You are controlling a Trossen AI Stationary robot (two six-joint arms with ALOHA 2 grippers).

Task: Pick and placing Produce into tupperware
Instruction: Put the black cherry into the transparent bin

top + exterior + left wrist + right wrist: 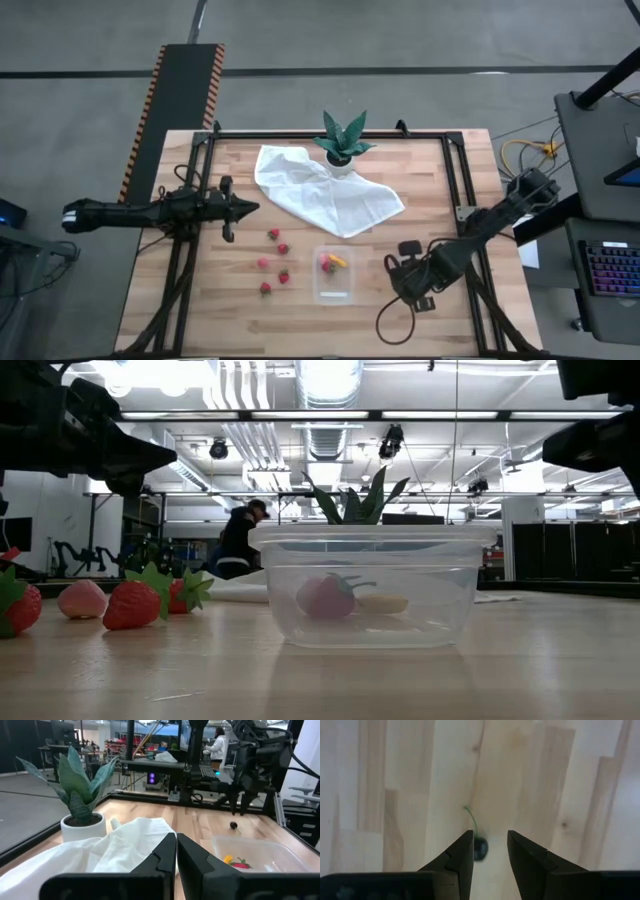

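Observation:
The clear tupperware (333, 277) stands on the wooden table near its front edge, holding a red strawberry piece (325, 597) and a yellow sliver (385, 603). Several red produce pieces (273, 262) and a pink one (82, 598) lie on the table to its left. A dark round piece (480, 848) with a green stem lies on the table right of the tupperware. My right gripper (490, 837) points down above it, open, one fingertip on each side, clear of it. My left gripper (250, 208) is shut and level at the table's left, holding nothing.
A white cloth (330, 195) is spread at the far middle of the table, and a potted green plant (342, 148) stands at its far edge. Bare wood lies around the dark piece and along the near edge. A person (238, 540) stands in the room behind.

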